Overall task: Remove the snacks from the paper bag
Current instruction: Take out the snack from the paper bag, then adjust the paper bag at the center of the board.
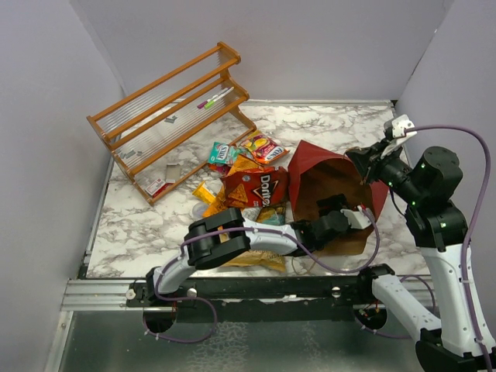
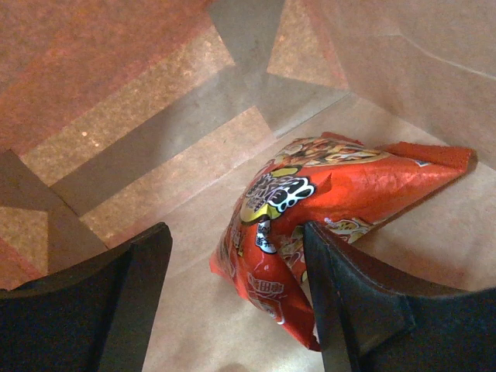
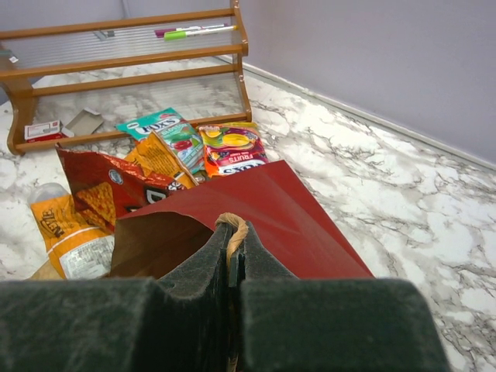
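**Left claw inside the bag, one packet between its fingers**

The left claw (image 2: 232, 260) is inside the paper bag (image 1: 314, 161) and spread wide. It has a finger on either side of a crumpled red packet (image 2: 333, 182) that lies on the brown inner wall, and it is not clamped on the packet. The right claw (image 3: 232, 260) is pinched tight on the bag's twisted handle (image 3: 235, 227) at the rim. The bag lies on its side with its mouth facing near. Just left of it, on the marble tabletop (image 1: 341, 124), lie a red Doritos bag (image 1: 260, 188), a green packet (image 1: 222, 153) and a fruit-print packet (image 1: 263, 146). A wooden rack (image 1: 167, 116) stands at the far left.
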`<move>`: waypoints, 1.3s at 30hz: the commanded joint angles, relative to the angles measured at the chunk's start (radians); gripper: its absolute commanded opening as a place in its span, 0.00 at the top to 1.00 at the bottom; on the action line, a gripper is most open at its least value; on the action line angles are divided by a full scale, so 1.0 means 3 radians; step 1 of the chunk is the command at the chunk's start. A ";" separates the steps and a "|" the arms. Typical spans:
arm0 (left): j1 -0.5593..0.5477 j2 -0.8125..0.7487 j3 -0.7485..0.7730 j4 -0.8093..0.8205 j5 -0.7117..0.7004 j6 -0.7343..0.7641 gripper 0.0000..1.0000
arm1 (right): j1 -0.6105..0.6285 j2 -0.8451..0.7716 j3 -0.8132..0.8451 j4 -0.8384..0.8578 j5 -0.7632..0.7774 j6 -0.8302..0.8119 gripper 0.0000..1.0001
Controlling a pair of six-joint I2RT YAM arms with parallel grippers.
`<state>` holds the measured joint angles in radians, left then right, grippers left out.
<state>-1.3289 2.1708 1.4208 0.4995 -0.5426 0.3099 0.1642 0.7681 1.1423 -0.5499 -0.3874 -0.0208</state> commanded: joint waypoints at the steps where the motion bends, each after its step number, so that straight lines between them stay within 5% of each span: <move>1: 0.0017 0.0152 0.0165 -0.0153 0.0080 -0.0001 0.31 | 0.0000 -0.0066 0.0065 0.0046 -0.0068 0.0016 0.98; 4: 0.0022 0.0177 0.0155 -0.0238 0.0235 -0.0070 0.39 | 0.0000 -0.0065 0.0081 0.0028 -0.0027 0.0004 0.98; 15: 0.0022 -0.0440 0.0095 -0.0568 0.0319 -0.0073 0.99 | 0.0000 -0.0088 0.0062 0.0084 0.0088 0.0016 0.98; 31: 0.0001 -0.2996 -0.0814 -0.1381 0.1293 -0.0606 1.00 | 0.0000 -0.0053 -0.0241 0.0182 0.0390 0.0286 0.98; 34: 0.0001 -0.3502 -0.1114 -0.1427 0.0909 -0.0596 1.00 | 0.0000 -0.0042 -0.0280 0.0176 0.0442 0.0456 0.98; 39: 0.0050 -0.4059 -0.1731 -0.1544 -0.0409 -0.0697 1.00 | 0.0000 -0.0036 -0.0172 0.0201 0.0989 0.1014 0.98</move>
<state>-1.3281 1.0309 1.0389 0.0971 -0.3416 0.1436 0.1642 0.7673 1.0618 -0.5274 -0.2584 0.1169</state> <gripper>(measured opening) 0.040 0.021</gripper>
